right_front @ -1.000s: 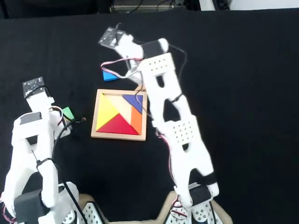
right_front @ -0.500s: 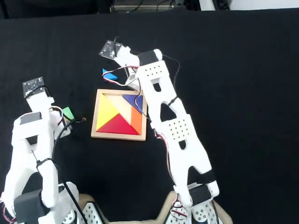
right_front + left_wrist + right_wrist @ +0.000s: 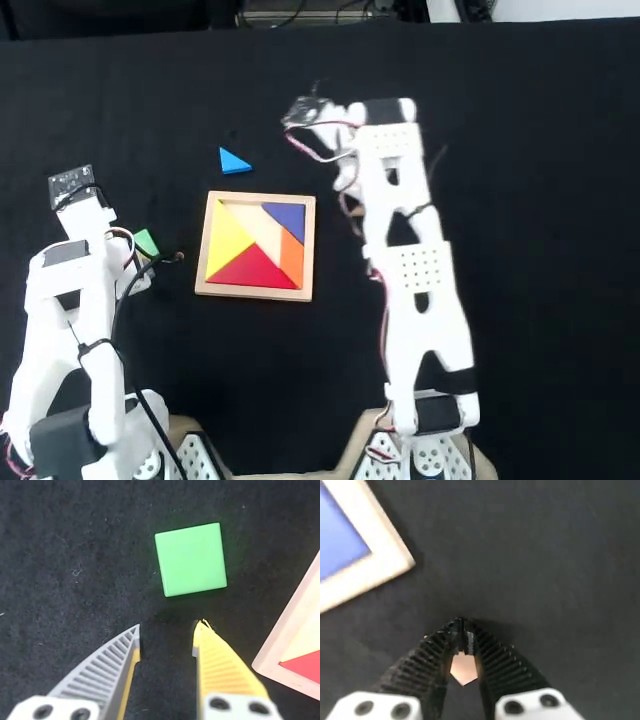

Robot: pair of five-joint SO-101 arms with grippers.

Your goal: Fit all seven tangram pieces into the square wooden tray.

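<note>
The tray [image 3: 255, 293] sits mid-desk, between the two arms. Inside it are a yellow triangle [image 3: 228, 245], a red triangle [image 3: 255, 270], an orange piece [image 3: 292, 258] along one side and a dark blue piece [image 3: 287, 215] in a far corner. There's a pale wedge along the far edge too; bare wood or a piece, can't tell.

Two pieces are out on the black desk [image 3: 520, 200]. A light blue triangle [image 3: 234, 161] lies just beyond the tray's far edge, apart from it. A green square [image 3: 191, 559] lies flat beside the tray, on the left arm's side.

On to the left pincer [image 3: 170, 628]. It is parted to a moderate gap and holds nothing, with its tips down near the cloth. The green square is just ahead of the tips, not touching them, and the gap looks a shade narrower than the square. A corner of the tray shows close by.

Now the right pincer [image 3: 463, 627]. It is clenched, its black ribbed fingers [image 3: 427, 665] meeting at the tips, and a small pale piece [image 3: 463, 669] is gripped between them further back. It hangs over bare cloth, near the tray corner that holds the dark blue piece.
</note>
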